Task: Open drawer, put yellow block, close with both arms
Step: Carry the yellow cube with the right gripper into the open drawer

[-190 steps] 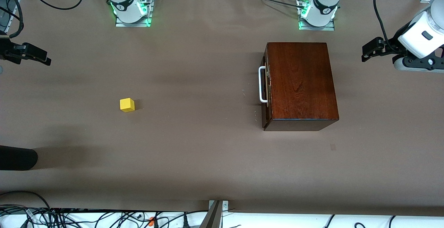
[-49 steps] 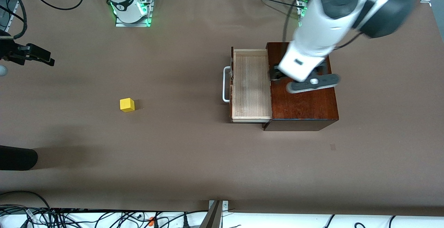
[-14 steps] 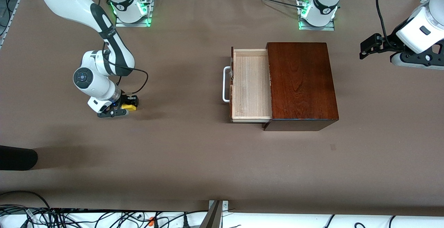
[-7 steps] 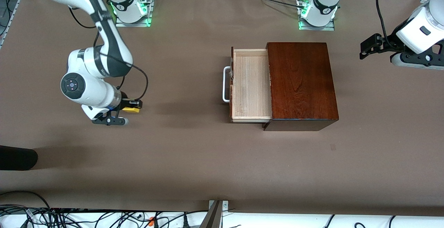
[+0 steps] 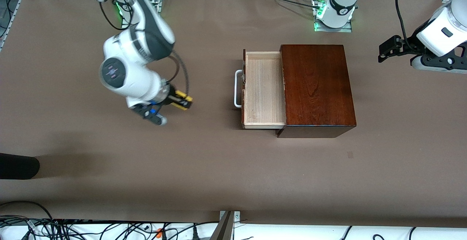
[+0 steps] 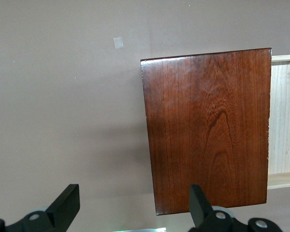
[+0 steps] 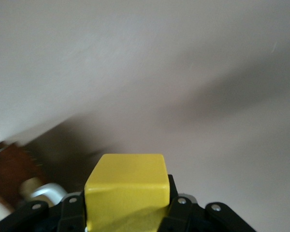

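A: Why is the yellow block (image 5: 182,99) up off the table?

B: The right gripper (image 5: 181,102) has it clamped between its fingers and holds it in the air over bare table, between the right arm's end and the drawer (image 5: 263,89). In the right wrist view the cube sits square in the jaws, with the drawer's white handle (image 7: 44,192) showing low in the picture, so I judge it is meant for the tray.

A: And the drawer, why does it stand out like that?

B: It is pulled well out of the wooden box (image 5: 316,86), its pale floor bare, its handle facing the right arm's end of the table. That leaves an open mouth to drop the block into from above. The box itself sits toward the left arm's end.

A: Where is the left gripper (image 5: 389,50)?

B: Parked high over the table's edge at the left arm's end, clear of the box. Its fingers (image 6: 65,206) stand wide apart with nothing between them, and its camera looks down on the box lid. The left arm waits.

A: Why keep it there?

B: My guess is that it stays out of the way until the closing, which wants both arms. The block must first clear the drawer's front wall, or it could knock the rim
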